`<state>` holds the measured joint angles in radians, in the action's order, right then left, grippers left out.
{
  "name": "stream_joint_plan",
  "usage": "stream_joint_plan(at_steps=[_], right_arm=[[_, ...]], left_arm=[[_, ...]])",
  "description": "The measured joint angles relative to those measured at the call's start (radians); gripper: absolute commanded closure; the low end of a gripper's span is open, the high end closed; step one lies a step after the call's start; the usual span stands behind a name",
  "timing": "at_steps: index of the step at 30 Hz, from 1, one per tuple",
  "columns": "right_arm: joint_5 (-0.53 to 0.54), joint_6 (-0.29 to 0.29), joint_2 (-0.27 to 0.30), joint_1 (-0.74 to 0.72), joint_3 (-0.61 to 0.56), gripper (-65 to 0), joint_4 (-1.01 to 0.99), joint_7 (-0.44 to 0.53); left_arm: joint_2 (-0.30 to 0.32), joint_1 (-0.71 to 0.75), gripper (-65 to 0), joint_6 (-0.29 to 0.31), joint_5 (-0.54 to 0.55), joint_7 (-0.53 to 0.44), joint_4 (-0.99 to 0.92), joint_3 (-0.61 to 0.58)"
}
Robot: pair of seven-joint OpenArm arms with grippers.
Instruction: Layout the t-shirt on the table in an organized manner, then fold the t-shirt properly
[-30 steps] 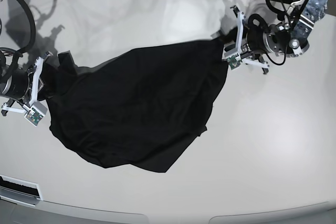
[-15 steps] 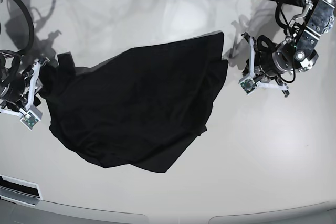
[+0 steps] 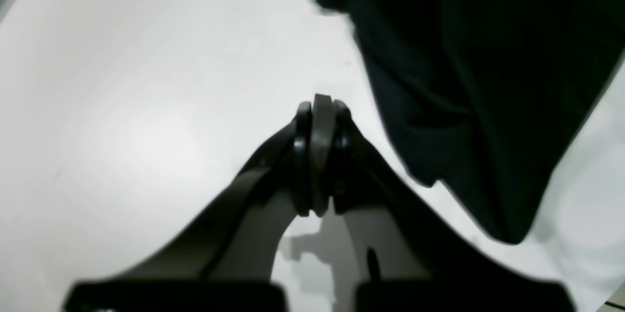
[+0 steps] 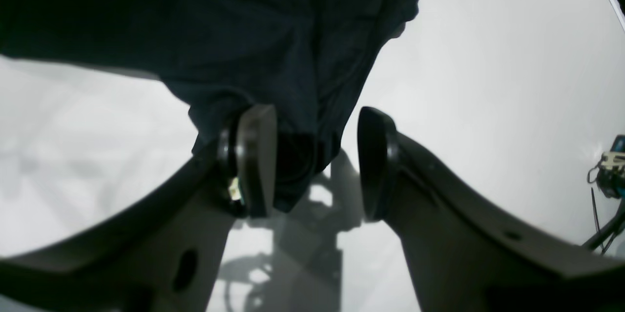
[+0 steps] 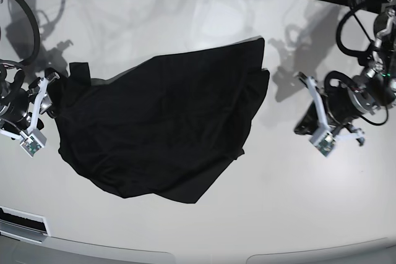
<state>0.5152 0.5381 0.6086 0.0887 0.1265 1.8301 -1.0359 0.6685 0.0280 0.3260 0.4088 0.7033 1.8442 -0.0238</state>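
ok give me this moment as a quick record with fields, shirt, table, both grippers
t-shirt: black, spread but rumpled, skewed on the table, not folded
table: glossy white, shirt lies left of centre in the base view
left gripper: jaws shut, empty, off the shirt's edge over bare table
right gripper: jaws apart, one finger against a bunched shirt edge, no pinch
fold: not yet begun

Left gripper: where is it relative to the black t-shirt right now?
In the base view the left gripper sits right of centre, over bare glossy white table, clear of the black fabric t-shirt's right edge. Its jaws are shut and empty.
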Motion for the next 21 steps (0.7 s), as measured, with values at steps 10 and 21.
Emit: stream_joint_plan(at_steps=[10,21], right_arm=[[0.046,0.000,0.000,0.000,0.000,-29.6,0.000,0.031],[0.080,-0.012,-0.002,0.003,0.000,-29.6,0.000,0.034]], left_arm=[[0.003,0.036,0.0,0.135,0.088,0.011,-0.024,0.143],[-0.076,0.119,-35.4,0.307,0.130,0.064,-0.079,-0.028]])
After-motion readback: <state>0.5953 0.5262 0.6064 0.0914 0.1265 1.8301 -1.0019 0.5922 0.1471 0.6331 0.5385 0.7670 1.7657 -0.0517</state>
